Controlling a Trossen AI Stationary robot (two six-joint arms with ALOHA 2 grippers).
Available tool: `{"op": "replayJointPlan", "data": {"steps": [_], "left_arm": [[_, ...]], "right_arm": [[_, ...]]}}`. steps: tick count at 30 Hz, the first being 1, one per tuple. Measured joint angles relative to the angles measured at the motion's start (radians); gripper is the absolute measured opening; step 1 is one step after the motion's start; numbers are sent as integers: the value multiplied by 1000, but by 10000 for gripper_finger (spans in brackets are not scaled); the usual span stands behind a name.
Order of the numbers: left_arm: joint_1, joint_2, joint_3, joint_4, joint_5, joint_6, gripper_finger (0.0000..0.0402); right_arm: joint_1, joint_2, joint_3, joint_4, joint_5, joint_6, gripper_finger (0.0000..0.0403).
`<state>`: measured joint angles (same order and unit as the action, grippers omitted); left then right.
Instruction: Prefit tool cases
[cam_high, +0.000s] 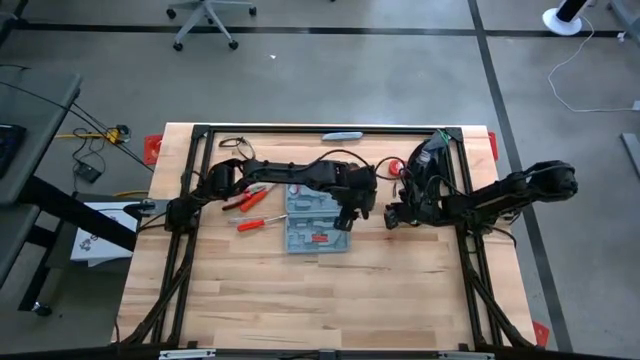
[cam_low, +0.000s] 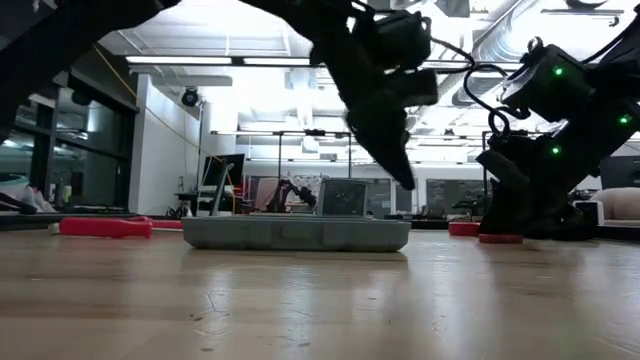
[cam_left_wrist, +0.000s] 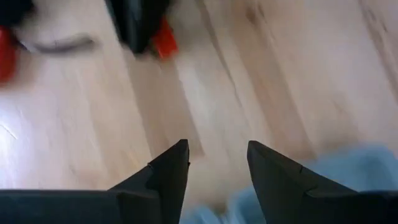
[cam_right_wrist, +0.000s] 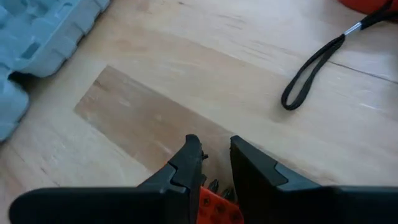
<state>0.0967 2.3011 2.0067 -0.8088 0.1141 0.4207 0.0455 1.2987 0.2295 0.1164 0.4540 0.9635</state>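
Case lies open, flat | left gripper released above its right edge | right gripper well right, grasping red tool

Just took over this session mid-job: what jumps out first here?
The open blue-grey tool case lies mid-table, with the left gripper over its right edge, jaws apart and empty. Loose red-handled tools lie to the case's left. The right gripper, just right of the case, holds a small red piece.

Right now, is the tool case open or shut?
Open: the case lies spread flat on the table, its moulded slots facing up, with a red tool in one.
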Motion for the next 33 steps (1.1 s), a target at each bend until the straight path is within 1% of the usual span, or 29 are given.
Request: {"op": "replayJointPlan", "data": {"steps": [5, 9, 12, 16, 20, 22, 26, 29, 31, 33], "left_arm": [[-10, -99, 0, -135, -7, 0, 141], [-9, -242, -89, -131, -62, 0, 129], [0, -389, -203, -84, -103, -31, 123], [13, -577, -394, 34, -113, -94, 122], [14, -722, -614, 214, -112, -157, 122], [13, -766, -723, 318, -112, -182, 122], [14, -778, -916, 557, -112, -236, 122], [7, -732, -1024, 794, -105, -283, 122], [-1, -679, -1065, 897, -100, -299, 122], [-10, -621, -1078, 968, -99, -316, 122]], "right_arm": [[3, -1, 0, -14, 4, -1, 78], [3, -1, 1, -14, 7, -3, 78], [3, -2, 1, -14, 9, -16, 78], [3, -2, 1, -13, 10, -26, 78], [3, -1, 1, -3, 13, -29, 78], [3, -1, 0, 8, 14, -29, 78], [2, -1, 0, 19, 15, -25, 78], [2, -1, 0, 23, 13, -20, 78], [3, -1, 0, 27, 9, -15, 78], [9, 0, 0, 31, 9, 5, 78]]}}
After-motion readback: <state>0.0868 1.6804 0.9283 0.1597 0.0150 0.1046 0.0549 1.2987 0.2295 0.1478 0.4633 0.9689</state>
